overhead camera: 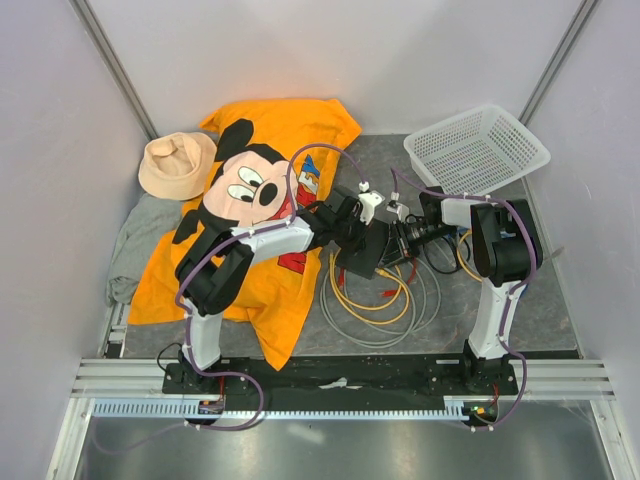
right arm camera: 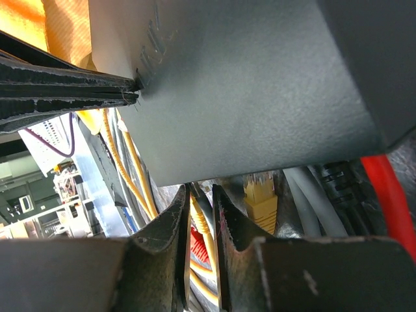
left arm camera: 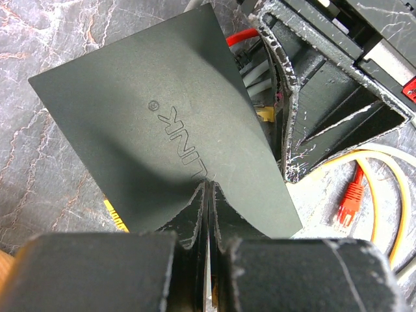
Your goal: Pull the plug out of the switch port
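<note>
While the jaws of your left arm (overhead camera: 270, 240) are shut with their tips pressing on its top face, the flat matte-black rectangular switch (left arm camera: 162, 123) sits at mid-worktop between the two wrists, its embossed "LINK" lettering facing up. You can see both left fingers (left arm camera: 188, 214) pressed together over that face, with no gap between them. Along the switch's cable side, which faces your right arm (overhead camera: 500, 240), a red cable (right arm camera: 383, 195), pale grey cables (right arm camera: 305, 195) and a yellow plug with a clear tip (right arm camera: 260, 198) meet the casing; you cannot tell whether that plug is fully seated. Your right arm's jaws stand narrow, just beside the yellow plug. A yellow cable (right arm camera: 200, 227) shows in the slim gap between the fingers (right arm camera: 162, 240), and whether they grip it cannot be told. A loose red plug (left arm camera: 351, 198) lies on the grey marbled worktop (overhead camera: 545, 300) near looped yellow and grey cables (overhead camera: 375, 305). Further out, an orange Mickey Mouse T-shirt (overhead camera: 310, 120) spreads under the left arm. A beige bucket hat (overhead camera: 175, 165) and a grey garment (overhead camera: 140, 235) lie at the T-shirt's left edge. A white mesh basket (overhead camera: 478, 148) rests at the far right corner.
</note>
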